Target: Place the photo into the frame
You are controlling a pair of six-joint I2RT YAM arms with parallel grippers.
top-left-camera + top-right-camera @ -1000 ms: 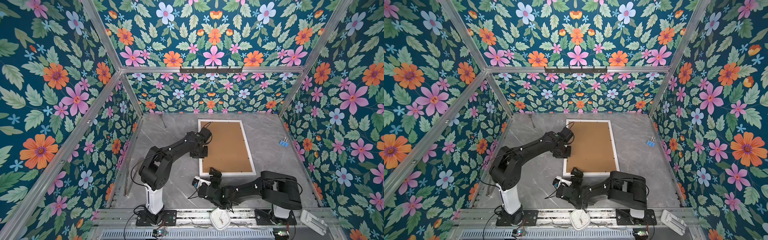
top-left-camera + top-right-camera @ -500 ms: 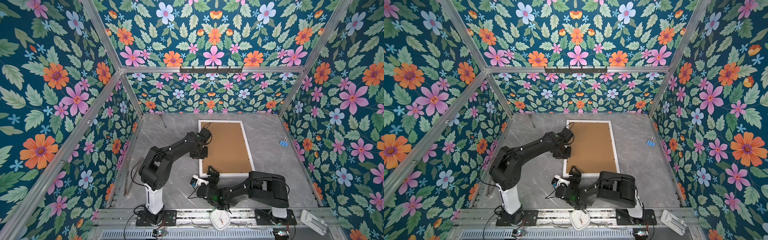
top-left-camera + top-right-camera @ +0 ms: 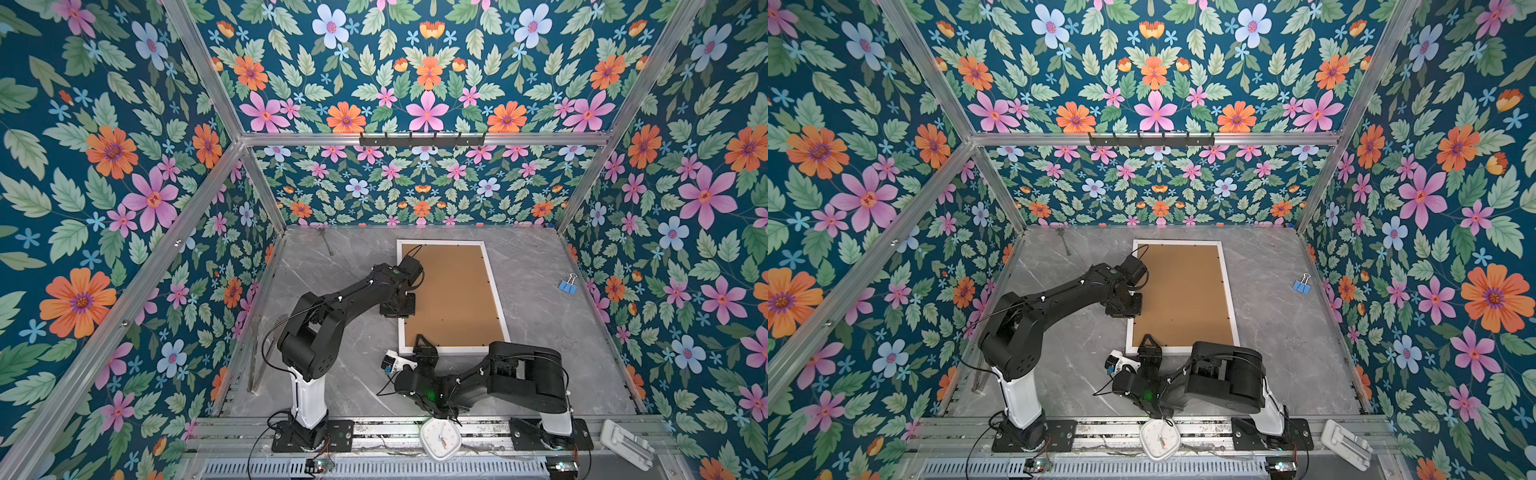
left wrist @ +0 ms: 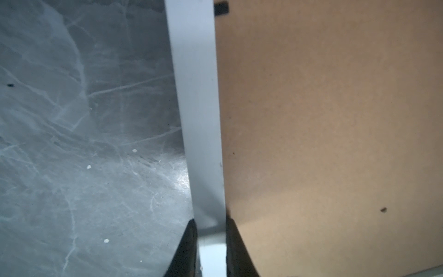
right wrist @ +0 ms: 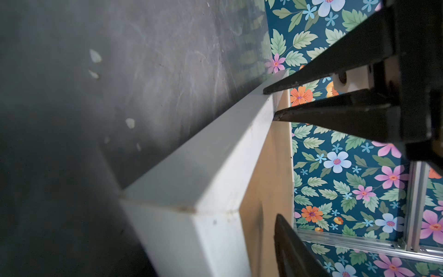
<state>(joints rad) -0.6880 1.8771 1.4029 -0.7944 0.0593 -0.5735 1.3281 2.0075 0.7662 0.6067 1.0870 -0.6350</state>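
The left gripper (image 4: pixel 211 230) is clamped on the frame (image 4: pixel 199 96). In the left wrist view its two fingers (image 4: pixel 189 242) pinch the white left rail, one on the table side and one on the backing (image 4: pixel 335 120) side. In both top views the wrist covers those fingers, and only the gripper's body shows over the rail. The right wrist view catches the same pinch from along the rail.

Of the right gripper (image 3: pixel 423 343), only one finger (image 5: pixel 292 244) shows in its wrist view, over the backing just past the frame's near-left corner. Its mate is out of sight, so I cannot tell how wide the jaws stand, but they are open and hold nothing.

The frame lies back-up on the table (image 3: pixel 332 282), filled by the brown backing. The photo cannot be seen in any view. A blue clip (image 3: pixel 567 286) lies well apart to the right and shows in the top views only.
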